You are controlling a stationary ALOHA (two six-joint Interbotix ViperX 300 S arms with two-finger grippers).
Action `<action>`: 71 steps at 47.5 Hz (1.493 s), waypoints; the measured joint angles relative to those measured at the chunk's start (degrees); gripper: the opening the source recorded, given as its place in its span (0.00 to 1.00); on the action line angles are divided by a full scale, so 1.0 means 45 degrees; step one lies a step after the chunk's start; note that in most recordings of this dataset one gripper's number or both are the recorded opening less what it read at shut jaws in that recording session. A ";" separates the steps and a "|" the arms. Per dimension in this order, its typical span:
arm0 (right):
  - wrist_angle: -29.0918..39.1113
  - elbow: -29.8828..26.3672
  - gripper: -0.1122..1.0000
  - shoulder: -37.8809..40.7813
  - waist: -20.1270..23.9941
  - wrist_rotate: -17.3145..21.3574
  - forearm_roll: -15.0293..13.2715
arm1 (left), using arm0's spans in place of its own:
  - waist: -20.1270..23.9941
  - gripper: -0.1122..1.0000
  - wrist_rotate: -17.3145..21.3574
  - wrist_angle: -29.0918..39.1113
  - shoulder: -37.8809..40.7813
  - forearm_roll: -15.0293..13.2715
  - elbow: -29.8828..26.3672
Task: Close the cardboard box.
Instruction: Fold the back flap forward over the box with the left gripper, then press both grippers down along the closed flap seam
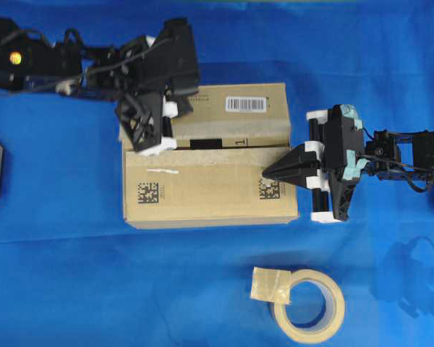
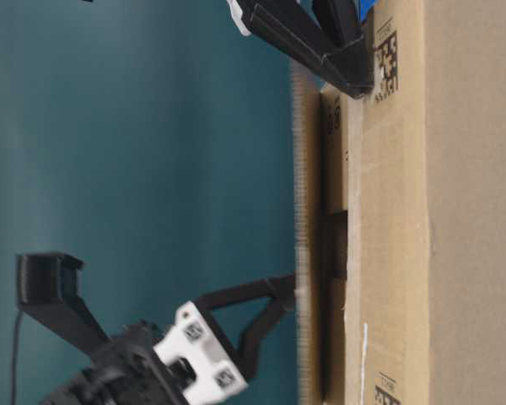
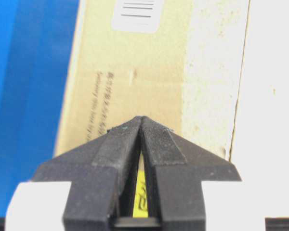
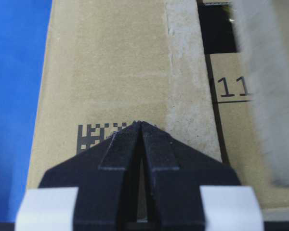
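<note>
The cardboard box (image 1: 202,184) lies mid-table with the near long flap folded down, the far one still partly raised, and a narrow dark gap (image 1: 206,143) between them. My left gripper (image 1: 170,124) is shut and tilted down, its tip on the far flap (image 3: 130,72) near the box's left end. A yellow sticker (image 3: 140,192) shows under its fingers, which hold nothing. My right gripper (image 1: 266,172) is shut and empty, its tip resting on the near flap (image 4: 111,72) over a data-matrix code (image 4: 94,134). The table-level view has the left gripper (image 2: 288,288) touching the far flap's edge and the right gripper (image 2: 363,84) touching the near flap.
A tan tape roll (image 1: 309,305) with a loose tape piece (image 1: 270,283) lies on the blue cloth (image 1: 65,238) in front of the box. A white barcode label (image 1: 244,104) sits on the far flap. An inner flap printed "11" (image 4: 231,86) shows through the gap.
</note>
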 measured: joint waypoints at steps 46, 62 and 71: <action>-0.0195 0.0000 0.10 0.0000 -0.1230 0.0000 -0.0020 | -0.0332 0.10 -0.1270 -0.3066 -0.0586 0.0000 0.2539; -0.0234 0.0098 0.10 0.0117 -0.1250 0.0000 0.0000 | -0.0391 0.10 -0.1309 -0.3301 -0.0605 0.0000 0.2598; -0.0293 0.0156 0.10 0.0313 -0.1250 0.0000 -0.0020 | -0.0781 0.10 -0.1328 -0.4395 -0.0898 -0.0020 0.3184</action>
